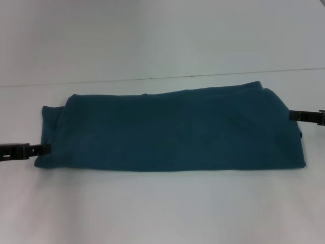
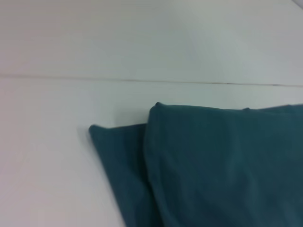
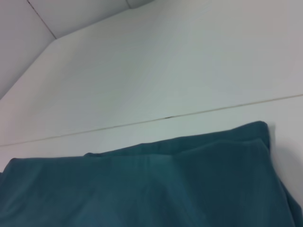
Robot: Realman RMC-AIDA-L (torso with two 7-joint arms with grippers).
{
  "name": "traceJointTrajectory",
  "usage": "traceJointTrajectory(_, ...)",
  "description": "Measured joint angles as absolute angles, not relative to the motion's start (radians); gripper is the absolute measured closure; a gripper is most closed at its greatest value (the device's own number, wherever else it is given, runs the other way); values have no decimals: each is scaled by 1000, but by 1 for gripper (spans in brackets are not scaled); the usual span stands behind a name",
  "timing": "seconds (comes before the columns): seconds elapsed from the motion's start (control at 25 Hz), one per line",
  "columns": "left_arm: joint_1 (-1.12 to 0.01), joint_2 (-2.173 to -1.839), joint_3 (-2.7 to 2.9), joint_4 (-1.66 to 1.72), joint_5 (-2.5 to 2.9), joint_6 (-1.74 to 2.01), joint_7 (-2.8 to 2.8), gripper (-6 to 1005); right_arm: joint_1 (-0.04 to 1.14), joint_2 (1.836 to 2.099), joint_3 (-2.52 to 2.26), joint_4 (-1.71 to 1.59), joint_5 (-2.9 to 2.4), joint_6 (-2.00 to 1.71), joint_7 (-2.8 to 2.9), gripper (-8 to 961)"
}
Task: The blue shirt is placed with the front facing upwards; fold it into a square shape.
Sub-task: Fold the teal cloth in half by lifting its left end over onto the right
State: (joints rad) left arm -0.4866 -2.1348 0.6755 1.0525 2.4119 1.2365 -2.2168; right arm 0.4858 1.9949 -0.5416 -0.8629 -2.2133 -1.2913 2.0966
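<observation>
The large dark teal-blue cotton shirt (image 1: 172, 129) lies on the white table (image 1: 162, 213) as a long band, plain fabric up, no lettering showing. Its long axis runs left to right across the robot's front, with a slight skew — the right end sits a little farther from the robot than the left. The left end shows a narrower under-layer poking out past the upper fold.

The left gripper (image 1: 44, 149) reaches in low at the band's left end, at its edge; the right gripper (image 1: 294, 116) comes to the right end the same way. Whether either is pinching cloth or merely near it, I cannot tell — the jaws don't show clearly against the fabric.

The step in hand looks like folding the band across its length. To do it well, each gripper should catch every layer at its end, lift just enough to clear the table, and bring one end over the other with edges matched, so the stray under-layer gets tucked in.
</observation>
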Motion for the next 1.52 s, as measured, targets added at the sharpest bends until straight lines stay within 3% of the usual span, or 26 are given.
traceJointTrajectory(0.44,-506,-2119,660,999,2478,1280,-2416,163,513,1978,-542,-871,-2213,-1274,2100,119)
traceJointTrajectory(0.52,-514,-2116,659,973,2478,1284,-2427,163,513,1974,-545,-871,-2214,-1269,2099,43)
traceJointTrajectory(0.8,-533,-2114,663,932,2476,1285,-2451,164,517,1957,-547,-872,-2212,-1269,2105,44)
traceJointTrajectory(1.52,-543,-2096,632,909,2487,1334,-2461,165,517,1952,-541,-871,-2215,-1270,2106,46)
